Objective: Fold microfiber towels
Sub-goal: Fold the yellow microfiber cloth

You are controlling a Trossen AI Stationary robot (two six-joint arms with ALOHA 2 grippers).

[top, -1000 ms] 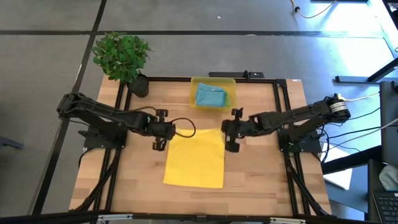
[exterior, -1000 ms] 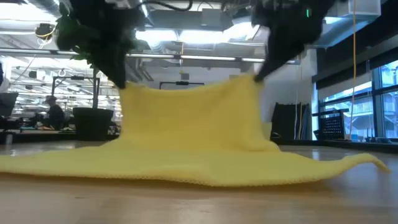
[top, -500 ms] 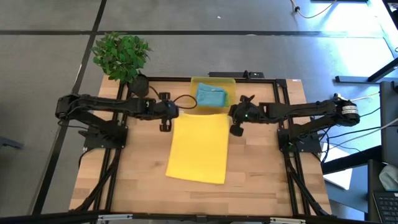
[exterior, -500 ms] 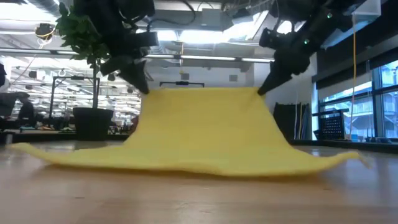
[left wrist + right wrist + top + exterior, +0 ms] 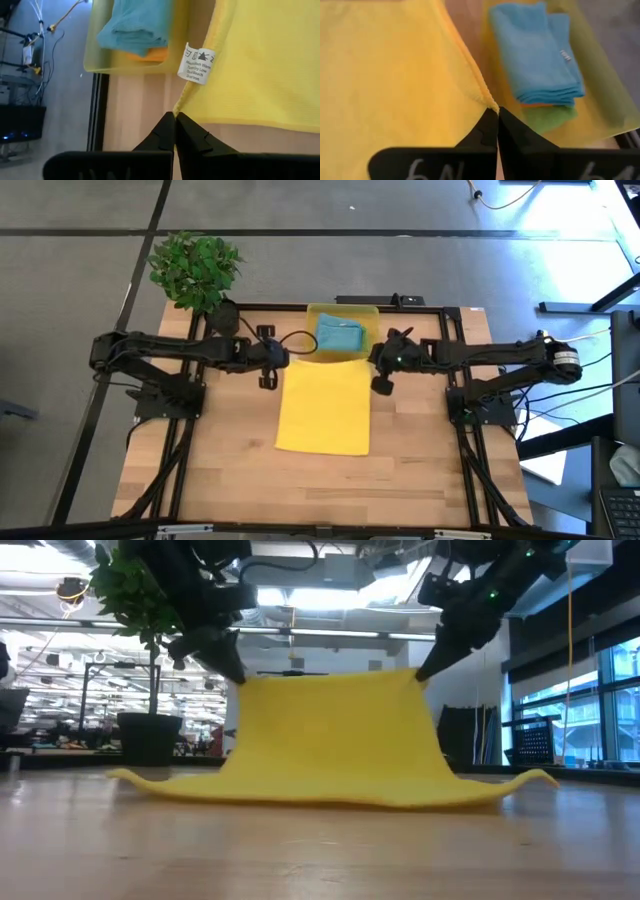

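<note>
The pale wooden worktop (image 5: 230,480) with its black metal frame is carrying everything, and the large square yellow microfiber towel (image 5: 324,407) is hanging over its middle, its far edge lifted and stretched flat while its near edge is trailing on the wood. The translucent yellow plastic bin (image 5: 312,330) is sitting just beyond that lifted edge, at the far side of the worktop, and is holding a stack of folded cloths: the light teal-blue microfiber towels (image 5: 540,55) on top, a thin orange microfiber towel (image 5: 146,56) showing under them, and a green microfiber towel (image 5: 547,119) at the bottom. The leafy green potted plant (image 5: 196,272) is standing well to the left of the bin, at the far left corner. The left gripper (image 5: 175,116) is reaching in beside the bin, its fingers pinched tight on the yellow towel's far left corner, just below a small white care label (image 5: 196,63). The right gripper (image 5: 497,111) is doing the same on the bin's other side, fingers clamped on the far right corner.
</note>
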